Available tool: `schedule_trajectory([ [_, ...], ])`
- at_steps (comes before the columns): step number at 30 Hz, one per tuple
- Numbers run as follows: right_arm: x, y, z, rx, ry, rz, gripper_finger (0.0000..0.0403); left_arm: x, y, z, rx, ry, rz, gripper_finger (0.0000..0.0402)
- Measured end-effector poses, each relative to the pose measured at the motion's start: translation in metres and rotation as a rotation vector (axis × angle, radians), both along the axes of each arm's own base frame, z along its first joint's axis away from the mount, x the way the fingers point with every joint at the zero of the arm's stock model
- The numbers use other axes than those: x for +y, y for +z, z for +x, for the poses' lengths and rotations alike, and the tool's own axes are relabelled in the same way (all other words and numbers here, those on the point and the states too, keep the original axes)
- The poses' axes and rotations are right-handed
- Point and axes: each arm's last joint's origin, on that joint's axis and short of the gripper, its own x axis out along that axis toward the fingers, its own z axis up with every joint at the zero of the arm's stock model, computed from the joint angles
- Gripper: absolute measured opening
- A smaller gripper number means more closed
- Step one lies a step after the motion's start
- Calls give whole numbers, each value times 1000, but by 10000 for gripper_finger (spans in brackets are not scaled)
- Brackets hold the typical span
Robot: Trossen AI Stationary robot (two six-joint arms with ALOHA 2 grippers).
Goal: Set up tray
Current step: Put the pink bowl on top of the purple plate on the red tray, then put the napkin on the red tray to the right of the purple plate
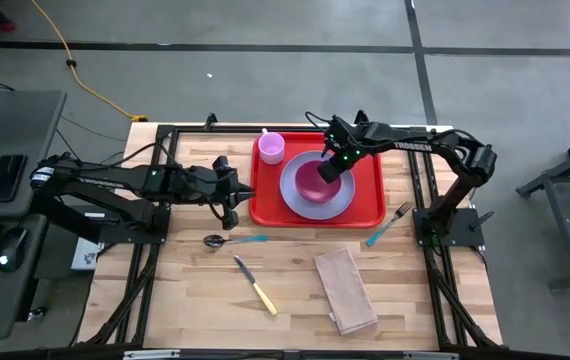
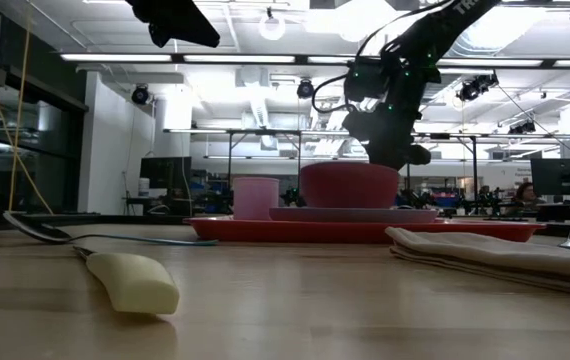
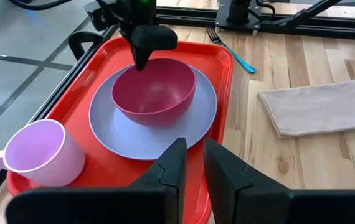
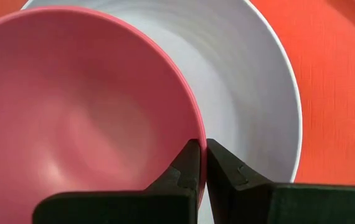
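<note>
The red tray (image 1: pixel 368 205) lies flat at the upper middle of the bench (image 1: pixel 295 300), long axis left to right. The right hand (image 1: pixel 329 172) pinches the bowl (image 1: pixel 311 180) rim on the plate (image 1: pixel 337 203). The left hand (image 1: pixel 231 205), nearly closed and empty, hovers beside the tray's left edge.

Pale wooden table (image 1: pixel 295 300) of butcher-block planks, framed by black rails. Directly on it: red tray (image 1: pixel 368 208) toward the far edge, near the middle; spoon (image 1: pixel 227 240) with a blue handle just in front of the tray's left corner; knife (image 1: pixel 256 287) with a yellow handle nearer the front, lying at a slant; folded tan cloth (image 1: pixel 346 290) right of the knife; fork (image 1: pixel 391 223) with a blue handle just off the tray's right front corner.
</note>
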Motion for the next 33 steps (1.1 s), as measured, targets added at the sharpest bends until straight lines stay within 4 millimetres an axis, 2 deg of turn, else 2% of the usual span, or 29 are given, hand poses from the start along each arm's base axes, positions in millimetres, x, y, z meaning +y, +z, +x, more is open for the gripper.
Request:
schedule_trajectory([
  [5,0,3,-2,3,-5,-10,11,0,0,0,0,0,0,85],
  [15,-1,16,-8,-36,-38,-35,71,0,0,0,2,0,0,85],
  [22,-1,22,-11,-44,-40,-53,79,0,-1,0,10,0,1,85],
  [28,-2,44,-25,-104,-58,-98,71,0,-1,0,13,-10,-5,85],
  [33,9,74,-44,-169,-61,-130,66,-3,-3,-1,30,-68,-75,85],
])
